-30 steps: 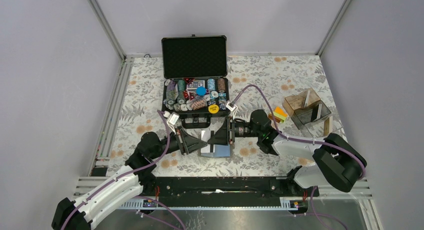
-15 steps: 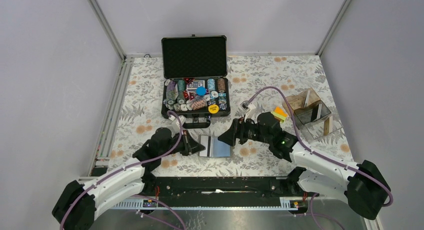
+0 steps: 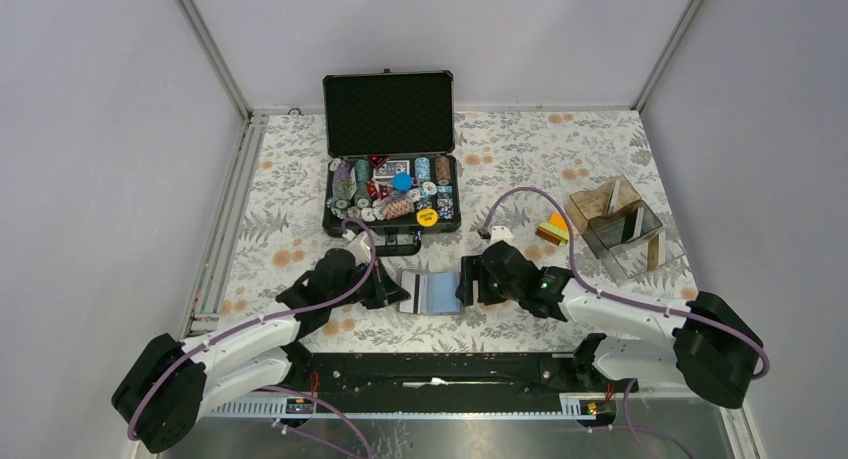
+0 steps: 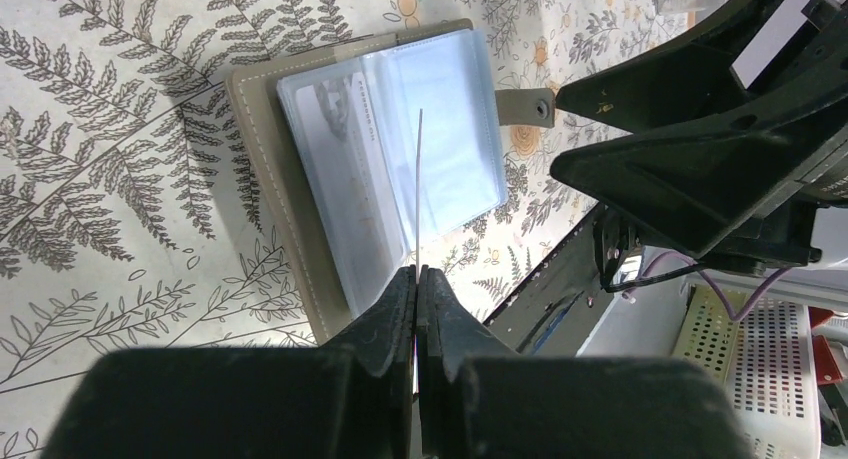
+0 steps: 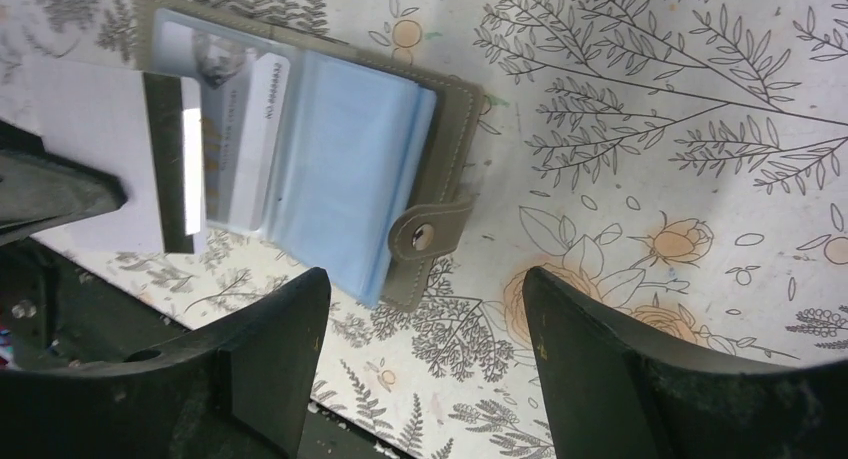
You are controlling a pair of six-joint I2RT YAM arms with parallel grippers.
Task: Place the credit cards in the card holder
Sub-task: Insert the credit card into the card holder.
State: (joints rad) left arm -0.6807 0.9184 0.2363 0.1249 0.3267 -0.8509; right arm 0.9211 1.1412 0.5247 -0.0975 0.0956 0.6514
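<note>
One striped white card (image 5: 90,129) is clamped edge-on in the left pincer (image 4: 416,279), poised just above the card holder (image 3: 432,293). The holder lies open on the worktop (image 3: 560,149), long axis left-right between both arms. The right pincer (image 5: 425,289) hovers over its snap tab, jaws wide apart and empty. The other credit cards (image 3: 553,229) lie well to the right.

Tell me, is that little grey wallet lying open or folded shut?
Open. The card holder lies spread flat, clear sleeves facing up, its snap tab unfastened and sticking out.
</note>
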